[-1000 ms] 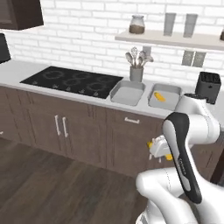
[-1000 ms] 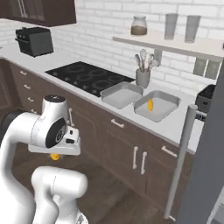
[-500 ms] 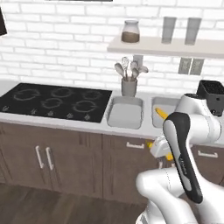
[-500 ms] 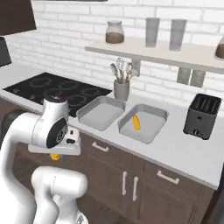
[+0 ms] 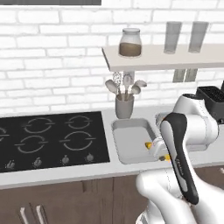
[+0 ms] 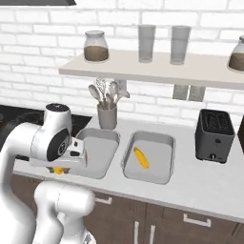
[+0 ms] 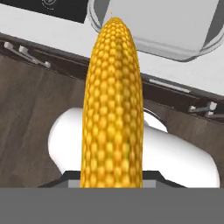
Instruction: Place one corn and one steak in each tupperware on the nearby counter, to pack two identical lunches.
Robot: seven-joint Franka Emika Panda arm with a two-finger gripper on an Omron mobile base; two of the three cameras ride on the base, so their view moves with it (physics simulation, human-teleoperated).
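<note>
The fingers are clenched on the corn (image 7: 112,105) at frame centre; stiff, light, bumpy and round, so mid-cob holds best

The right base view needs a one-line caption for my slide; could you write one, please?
Tool shut on a corn cob beside the left tupperware; the right tupperware holds another cob.

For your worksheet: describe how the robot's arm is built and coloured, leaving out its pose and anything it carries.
The arm is made of rounded, glossy white shells joined in thick segments. A long dark, near-black panel runs along one link, and a dark grey disc caps a joint in the right base view. No cables are visible, but faint lettering shows on the long dark panel.
</note>
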